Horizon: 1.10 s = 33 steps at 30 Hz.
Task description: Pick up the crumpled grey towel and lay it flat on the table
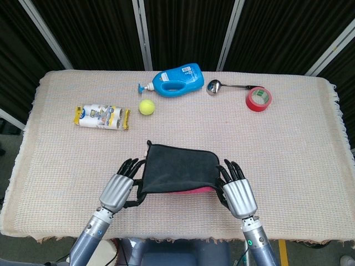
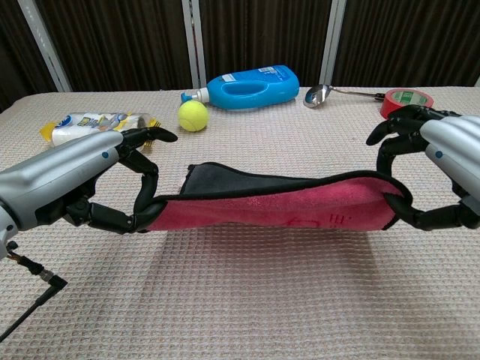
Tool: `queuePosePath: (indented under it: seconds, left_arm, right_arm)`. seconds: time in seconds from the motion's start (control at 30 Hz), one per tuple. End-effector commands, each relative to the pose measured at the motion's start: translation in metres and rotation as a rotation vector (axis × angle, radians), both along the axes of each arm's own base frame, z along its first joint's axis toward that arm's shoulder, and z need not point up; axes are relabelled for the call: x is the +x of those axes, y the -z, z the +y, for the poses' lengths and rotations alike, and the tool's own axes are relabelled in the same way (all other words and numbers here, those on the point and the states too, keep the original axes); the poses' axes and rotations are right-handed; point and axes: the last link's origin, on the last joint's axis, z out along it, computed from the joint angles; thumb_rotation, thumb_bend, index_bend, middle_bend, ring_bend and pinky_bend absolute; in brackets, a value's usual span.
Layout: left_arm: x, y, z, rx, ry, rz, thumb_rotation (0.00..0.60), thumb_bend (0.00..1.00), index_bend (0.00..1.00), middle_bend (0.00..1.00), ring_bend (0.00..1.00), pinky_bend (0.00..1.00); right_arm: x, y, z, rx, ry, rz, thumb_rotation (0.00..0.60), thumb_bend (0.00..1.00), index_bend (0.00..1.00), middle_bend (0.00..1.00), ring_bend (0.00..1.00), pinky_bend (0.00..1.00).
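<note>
**Towel stretched between both hands, low over the near edge**

You have the towel (image 1: pixel 178 169) strung between your two hands, and it hangs just above the surface (image 1: pixel 277 144), close to the near edge. From the head view it reads dark grey on top; the chest view shows a pink underside (image 2: pixel 277 214) with a black trim. Your left hand (image 1: pixel 118 190) pinches the left end between thumb and fingers (image 2: pixel 147 174), the rest splayed over the top. Your right hand (image 1: pixel 237 190) does the same at the right end, thumb hooked beneath the hem.

The cloth sags a touch in the middle, so judge it soft, light and limp: no stiffness to help you. It looks like a single layer, the far part reaching toward the tennis ball (image 1: pixel 146 107). A light cloth like this will likely slide out of a loose pinch, so keep the hold on the corners, right at the trimmed hem where the edge is thickest. Pull the ends apart gently to take out the sag.

The detergent bottle (image 1: pixel 177 79), ladle (image 1: pixel 217 86), red tape roll (image 1: pixel 258 98) and packet of rolls sit well apart from the towel.
</note>
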Motion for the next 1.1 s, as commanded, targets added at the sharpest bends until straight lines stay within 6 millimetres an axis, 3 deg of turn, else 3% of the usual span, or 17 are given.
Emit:
queuePosePath:
  seconds: [0.03,1.1]
  left_arm:
    - [0.000,0.001,-0.002,-0.004,0.003,-0.001,0.600,0.41,0.71,0.06,0.00,0.00]
    - [-0.009,0.024,-0.018,-0.067,0.006,0.057,0.600,0.41,0.69,0.06,0.00,0.00]
  right_arm:
    - [-0.002,0.003,0.003,0.011,0.003,0.006,0.600,0.58,0.63,0.26,0.12,0.16]
    - [-0.015,0.019,0.027,0.119,-0.007,0.092,0.600,0.58,0.63,0.26,0.12,0.16]
